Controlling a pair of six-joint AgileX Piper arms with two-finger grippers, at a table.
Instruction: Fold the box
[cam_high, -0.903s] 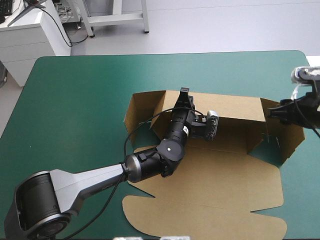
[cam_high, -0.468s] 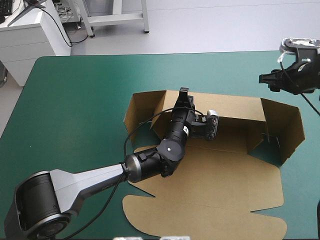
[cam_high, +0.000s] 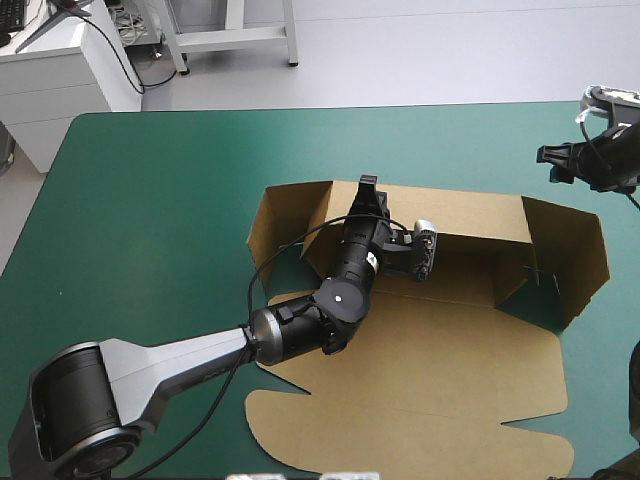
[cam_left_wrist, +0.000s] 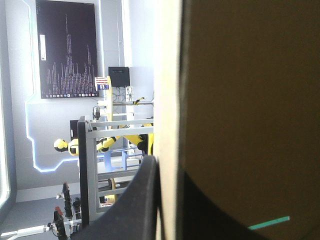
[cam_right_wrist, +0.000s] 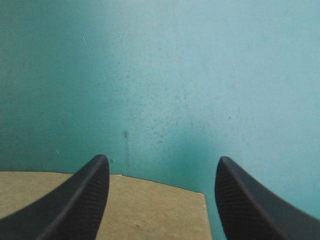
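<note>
The brown box (cam_high: 440, 370) lies in the middle of the table in the high view. Its lid is flat toward the near edge, and its back wall (cam_high: 470, 215) and right wall (cam_high: 570, 255) are raised. My left gripper (cam_high: 367, 188) is shut on the top edge of the back wall near its left end. In the left wrist view the board (cam_left_wrist: 240, 100) runs upright between the fingers (cam_left_wrist: 142, 200). My right gripper (cam_high: 548, 157) hangs open beyond the right wall, apart from it. In the right wrist view my right gripper (cam_right_wrist: 162, 162) looks down on the cover, with a corner of board (cam_right_wrist: 150, 210) under it.
The teal-green cover (cam_high: 160, 200) stretches to the left of the box and beyond it. The table's right edge (cam_high: 622, 130) is close by the right gripper. A short left wall (cam_high: 265, 225) of the box also stands up.
My right gripper has come off the top corner of the right wall, moved toward the far side, then drifted toward the table's right edge. The left arm and the box have not moved.
</note>
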